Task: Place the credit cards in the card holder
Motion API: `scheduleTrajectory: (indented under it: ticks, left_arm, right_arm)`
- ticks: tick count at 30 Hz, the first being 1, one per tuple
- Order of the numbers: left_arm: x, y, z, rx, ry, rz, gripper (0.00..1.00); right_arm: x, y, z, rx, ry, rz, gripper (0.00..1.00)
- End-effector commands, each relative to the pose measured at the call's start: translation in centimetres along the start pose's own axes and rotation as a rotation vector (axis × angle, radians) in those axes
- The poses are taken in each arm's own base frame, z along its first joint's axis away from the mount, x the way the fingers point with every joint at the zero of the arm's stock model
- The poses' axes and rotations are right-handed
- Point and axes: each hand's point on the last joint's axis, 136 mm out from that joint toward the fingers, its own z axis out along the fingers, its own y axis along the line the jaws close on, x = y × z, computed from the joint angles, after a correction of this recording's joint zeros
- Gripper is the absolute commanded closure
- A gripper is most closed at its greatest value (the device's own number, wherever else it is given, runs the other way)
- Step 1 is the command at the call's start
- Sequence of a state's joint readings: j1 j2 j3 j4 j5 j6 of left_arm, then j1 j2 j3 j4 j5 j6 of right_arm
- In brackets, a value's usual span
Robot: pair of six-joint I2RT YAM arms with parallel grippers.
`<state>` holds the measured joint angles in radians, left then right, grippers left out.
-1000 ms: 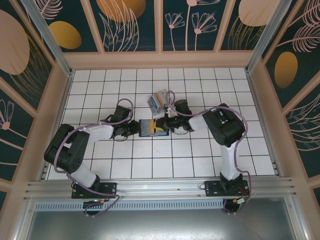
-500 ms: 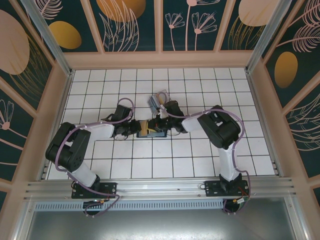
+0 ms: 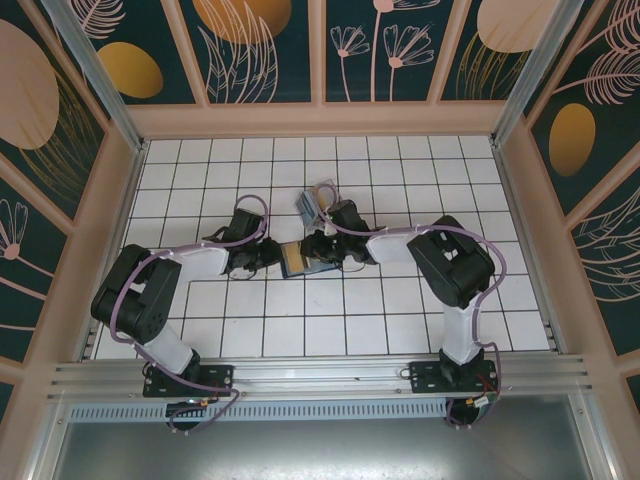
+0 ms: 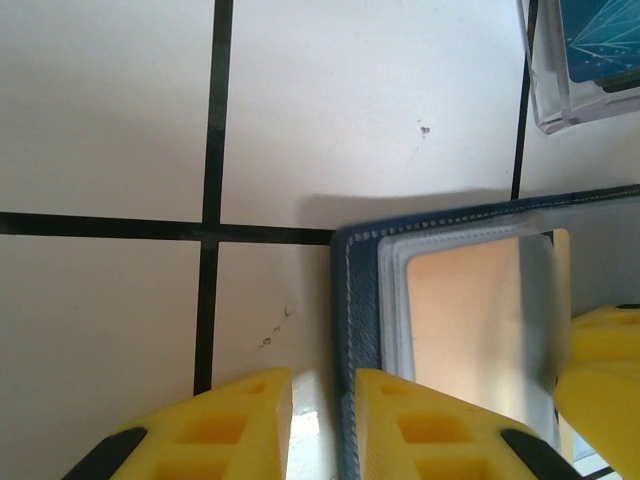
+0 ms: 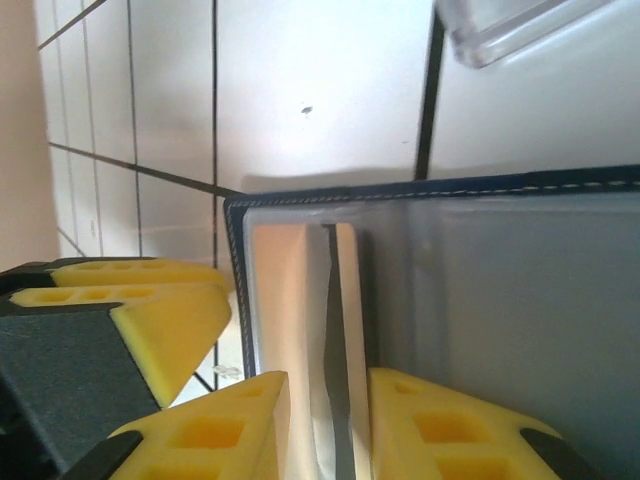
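A dark blue wallet (image 3: 305,262) lies open on the tiles with a tan credit card (image 4: 470,320) in its clear sleeve. My left gripper (image 4: 322,385) is slightly open at the wallet's left edge (image 4: 352,330), seen from above as the left gripper (image 3: 277,258). My right gripper (image 5: 328,385) reaches into the wallet from the other side, its jaws a little apart. The tan card (image 5: 285,300) and a sleeve flap stand between them. The clear card holder (image 3: 310,203) stands just behind, with a blue card (image 4: 600,40) in it.
The white tiled floor (image 3: 400,300) spreads round the wallet inside wooden walls (image 3: 320,120). The two grippers' yellow fingers (image 5: 130,300) sit close together at the wallet. The card holder's corner (image 5: 510,25) lies a short way beyond it.
My right gripper's jaws have parted round the card. The wallet has turned slightly. The left gripper stays slightly open.
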<state>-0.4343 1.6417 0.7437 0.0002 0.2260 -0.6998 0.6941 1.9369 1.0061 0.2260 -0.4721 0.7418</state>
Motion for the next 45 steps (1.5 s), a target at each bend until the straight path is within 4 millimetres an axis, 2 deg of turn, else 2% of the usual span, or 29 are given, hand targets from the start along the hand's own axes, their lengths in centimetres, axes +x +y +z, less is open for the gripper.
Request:
scheduleTrajectory:
  ticks: [1,5,10,12,17,20,24,27,30,32,38,41,45]
  left_arm:
    - [-0.5,-0.5,0.0,0.007,-0.019,-0.002,0.75]
    - [-0.4,-0.6,0.0,0.014,-0.021,-0.006,0.75]
    - [-0.2,-0.4,0.0,0.014,-0.017,-0.010,0.77]
    - [-0.1,-0.3,0.1,0.013,-0.014,-0.012,0.81]
    - [-0.1,-0.3,0.2,0.015,-0.014,-0.021,0.86]
    - [-0.2,-0.4,0.3,0.017,-0.013,-0.025,0.86]
    - [-0.3,-0.8,0.1,0.031,-0.010,-0.028,0.86]
    - [-0.5,-1.1,-0.4,0.027,-0.013,-0.008,0.86]
    - [-0.3,-0.4,-1.1,-0.007,-0.005,-0.005,0.85]
    - [0.3,0.4,-1.6,-0.030,0.012,-0.012,0.80]
    - [1.2,2.1,-3.3,-0.090,-0.017,-0.016,0.74]
    - [2.0,2.5,-3.3,-0.087,-0.009,-0.021,0.74]
    - [3.2,2.4,-2.2,-0.030,0.025,-0.058,0.76]
  right_arm:
    - [-0.3,-0.1,-0.8,0.068,-0.038,-0.039,0.77]
    - [-0.3,0.0,-0.4,0.074,-0.032,-0.044,0.91]
    - [0.1,0.2,0.2,0.077,-0.012,-0.054,0.93]
    - [0.4,0.6,0.3,0.071,-0.005,-0.065,1.00]
    - [1.2,1.5,1.1,0.067,0.011,-0.081,1.00]
    - [2.0,2.0,2.0,0.065,0.033,-0.088,1.00]
    - [3.0,2.5,2.8,0.046,0.054,-0.104,0.92]
    - [3.0,2.5,2.7,0.055,0.044,-0.113,0.85]
    - [2.6,1.9,2.1,0.102,0.024,-0.138,0.80]
    - [2.4,1.7,1.7,0.128,0.018,-0.160,0.79]
    - [2.1,1.4,1.4,0.161,0.011,-0.182,0.77]
    - [2.2,1.5,1.4,0.157,0.017,-0.193,0.73]
    - [2.3,1.3,1.3,0.172,0.020,-0.206,0.71]
